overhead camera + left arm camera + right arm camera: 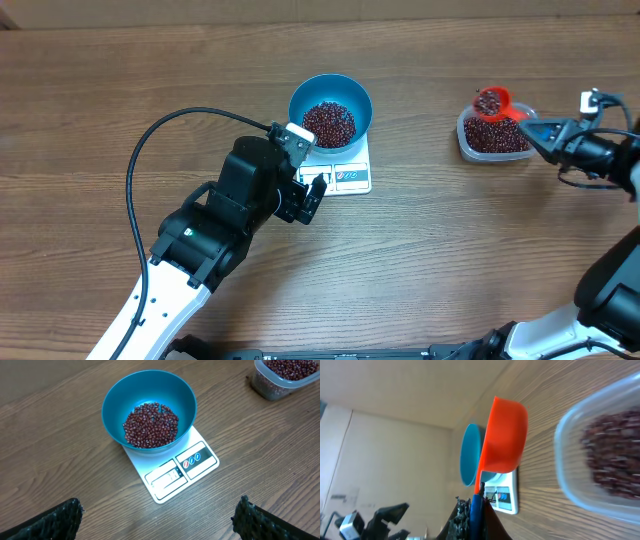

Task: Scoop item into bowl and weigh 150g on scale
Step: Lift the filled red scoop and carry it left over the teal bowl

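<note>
The blue bowl (300,100) stands on the scale (352,178) about the middle of the table (120,70), a little toward its far edge, and a heap of beans (328,122) lies in it. The right gripper (537,130) is clamped shut on the handle of the orange scoop (497,96), which hangs above the clear tub (466,140) near the right edge of the table. The left gripper (308,197) has its fingers wide apart and holds nothing; it hovers just at the near side of the scale. I judge that the step in hand is to carry the loaded scoop across to the bowl. To do it well, the scoop should be kept level on the way, brought over the middle of the bowl and tipped slowly. Then the beans fall in a thin stream and the pouring can stop as the reading comes close to the target. The bowl should not be pushed, because this would disturb the weight. Only the overhead view shows that the scoop is filled; the right wrist view gives just its outside, with the bowl and the scale behind it. The left wrist view shows the display (165,476) and the buttons (192,458) of the scale, though I cannot read the digits.
</note>
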Available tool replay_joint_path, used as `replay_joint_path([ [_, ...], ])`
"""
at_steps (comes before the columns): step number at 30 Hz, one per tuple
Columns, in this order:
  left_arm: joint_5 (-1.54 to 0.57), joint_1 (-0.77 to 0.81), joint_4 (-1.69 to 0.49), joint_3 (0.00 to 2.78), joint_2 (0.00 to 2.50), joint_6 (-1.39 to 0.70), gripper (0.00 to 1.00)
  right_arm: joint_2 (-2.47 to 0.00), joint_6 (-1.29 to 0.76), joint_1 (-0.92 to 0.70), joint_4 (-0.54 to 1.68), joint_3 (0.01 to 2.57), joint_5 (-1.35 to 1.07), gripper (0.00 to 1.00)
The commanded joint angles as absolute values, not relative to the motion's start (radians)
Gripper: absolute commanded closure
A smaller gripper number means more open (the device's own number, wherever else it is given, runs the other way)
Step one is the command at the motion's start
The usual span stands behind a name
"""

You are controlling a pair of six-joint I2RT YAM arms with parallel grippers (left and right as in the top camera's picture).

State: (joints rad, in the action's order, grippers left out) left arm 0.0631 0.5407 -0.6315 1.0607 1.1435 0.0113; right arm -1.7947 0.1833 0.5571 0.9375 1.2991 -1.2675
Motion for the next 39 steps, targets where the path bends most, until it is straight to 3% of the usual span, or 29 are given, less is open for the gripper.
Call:
replay_joint_path([
  [1,0.062,0.537,-0.631,1.057,1.145,0.030,0.00,-1.792,0.183,0.485,0.936,1.322,-1.319,0.96],
  [7,0.062,0.537,-0.631,1.057,1.145,0.030,0.00,-1.792,0.109,0.343,0.862,1.362,-1.319,0.96],
  [16,0.062,0.537,-0.631,1.057,1.145,0.030,0.00,-1.792,-0.145,0.139,0.502,1.368,-1.277,0.96],
  [24,0.062,0.537,-0.631,1.057,1.145,0.030,0.01,-1.792,-0.148,0.017,0.339,1.368,-1.108,0.96],
  [39,0.062,0.537,-0.631,1.057,1.145,0.030,0.00,-1.792,0.321,-0.134,0.407,1.367,-0.816,0.96],
])
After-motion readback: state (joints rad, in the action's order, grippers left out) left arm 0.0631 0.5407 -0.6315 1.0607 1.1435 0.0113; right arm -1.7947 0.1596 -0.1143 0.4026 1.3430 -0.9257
